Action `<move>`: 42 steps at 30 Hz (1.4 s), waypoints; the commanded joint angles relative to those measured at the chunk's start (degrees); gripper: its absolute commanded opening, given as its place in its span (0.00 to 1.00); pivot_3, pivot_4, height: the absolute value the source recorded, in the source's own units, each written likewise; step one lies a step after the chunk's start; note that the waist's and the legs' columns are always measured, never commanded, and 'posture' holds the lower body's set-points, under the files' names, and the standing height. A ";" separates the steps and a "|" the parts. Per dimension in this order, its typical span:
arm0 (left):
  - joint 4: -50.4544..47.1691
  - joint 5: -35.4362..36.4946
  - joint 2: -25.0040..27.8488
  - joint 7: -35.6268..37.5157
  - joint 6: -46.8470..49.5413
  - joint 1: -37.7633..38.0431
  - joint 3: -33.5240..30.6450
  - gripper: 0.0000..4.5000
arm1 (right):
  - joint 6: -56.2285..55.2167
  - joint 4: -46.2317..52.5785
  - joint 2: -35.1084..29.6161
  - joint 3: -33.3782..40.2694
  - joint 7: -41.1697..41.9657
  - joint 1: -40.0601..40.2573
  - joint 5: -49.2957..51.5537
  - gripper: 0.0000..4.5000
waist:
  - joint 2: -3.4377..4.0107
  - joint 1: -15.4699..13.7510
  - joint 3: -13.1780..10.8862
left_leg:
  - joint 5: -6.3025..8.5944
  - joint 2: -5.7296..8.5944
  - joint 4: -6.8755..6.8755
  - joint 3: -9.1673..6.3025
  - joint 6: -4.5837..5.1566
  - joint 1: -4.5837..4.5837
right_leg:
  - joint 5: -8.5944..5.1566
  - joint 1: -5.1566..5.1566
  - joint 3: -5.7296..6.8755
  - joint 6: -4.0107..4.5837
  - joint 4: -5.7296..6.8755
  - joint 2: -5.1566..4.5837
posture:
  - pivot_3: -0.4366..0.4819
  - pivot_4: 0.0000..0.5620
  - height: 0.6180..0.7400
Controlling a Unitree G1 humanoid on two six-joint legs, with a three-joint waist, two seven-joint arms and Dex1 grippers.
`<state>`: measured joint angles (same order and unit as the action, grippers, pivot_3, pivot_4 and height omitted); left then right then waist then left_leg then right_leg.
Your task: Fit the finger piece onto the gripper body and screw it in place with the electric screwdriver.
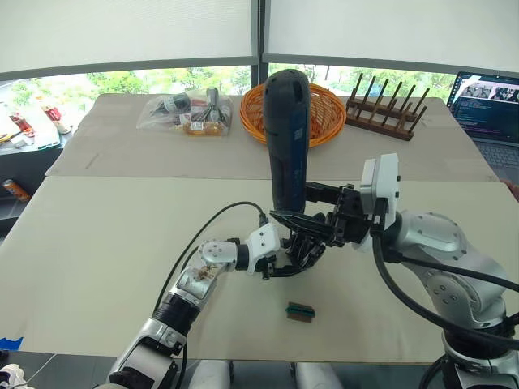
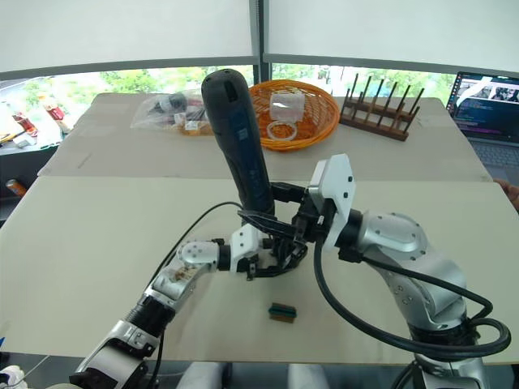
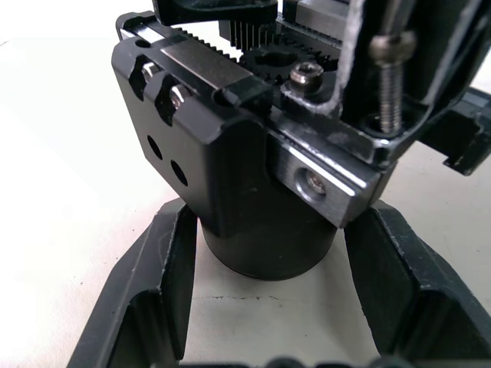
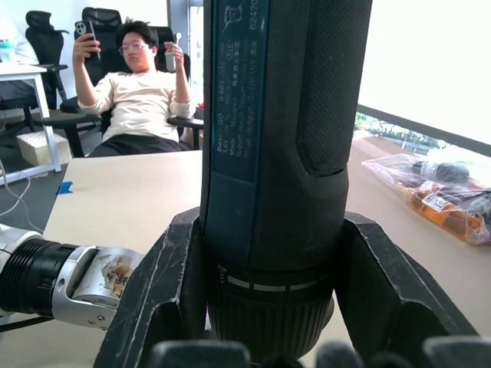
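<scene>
While two end effectors grip: one electric screwdriver (image 1: 288,138), one gripper body (image 3: 253,184).

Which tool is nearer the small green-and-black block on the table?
Left. The left tool, around the gripper body, sits just behind the block; the right tool, gripping the screwdriver, is higher and farther back.

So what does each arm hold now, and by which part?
The right gripper holds the electric screwdriver by its lower barrel. The left gripper clamps the gripper body around its round base.
</scene>
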<state>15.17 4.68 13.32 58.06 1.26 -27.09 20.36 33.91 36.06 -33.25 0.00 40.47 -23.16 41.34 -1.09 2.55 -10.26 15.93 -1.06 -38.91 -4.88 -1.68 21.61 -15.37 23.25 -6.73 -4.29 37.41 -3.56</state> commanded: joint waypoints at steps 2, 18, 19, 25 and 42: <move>-0.83 0.56 0.11 0.44 -0.49 -0.65 -0.35 0.51 | 0.12 0.53 0.17 1.20 -0.32 1.24 1.39 0.43 | 0.00 0.00 0.00 | 0.00 0.00 0.00 0.00 0.00 0.00 | 0.00 0.00 0.00 0.00 0.00 0.00 | 0.48 0.27 1.00; -0.42 0.59 -0.08 0.44 -0.45 -1.14 -0.47 0.51 | -1.00 -1.25 -0.05 2.78 0.68 1.85 1.65 0.43 | 0.00 0.00 0.00 | 0.00 0.00 0.00 0.00 0.00 0.00 | 0.00 -0.01 0.00 0.00 0.00 0.00 | 0.48 0.27 1.00; -0.38 0.60 -0.06 0.49 -0.46 -1.17 -0.47 0.51 | -1.20 -1.08 -0.03 2.87 0.91 1.84 1.96 0.43 | 0.00 0.00 0.00 | 0.00 0.00 0.00 0.00 0.00 0.00 | 0.00 0.00 0.00 0.00 0.00 0.00 | 0.48 0.27 1.00; 0.15 0.58 -0.10 0.73 -0.59 -1.64 -0.53 0.51 | -2.90 0.37 -0.46 2.12 3.05 1.94 2.02 0.43 | 0.00 -0.02 0.00 | 0.00 0.00 0.00 0.00 0.00 0.01 | 0.00 -0.01 0.00 0.00 -0.01 0.00 | 0.48 0.27 1.00; 0.73 0.45 -0.25 1.04 -0.84 -2.11 -0.60 0.51 | -4.22 -1.86 -1.79 -0.65 4.30 2.71 -3.01 0.43 | 0.00 -0.08 0.00 | 0.00 0.00 0.00 0.00 0.00 -0.01 | 0.00 -0.03 0.00 0.00 -0.02 0.00 | 0.48 0.27 1.00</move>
<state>16.49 4.62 13.18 59.12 1.26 -28.35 20.37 29.29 34.79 -34.00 0.28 44.33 -21.37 39.61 -1.09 2.47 -10.26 15.93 -1.06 -38.91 -4.88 -1.68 21.59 -15.37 23.21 -6.73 -4.29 37.39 -3.56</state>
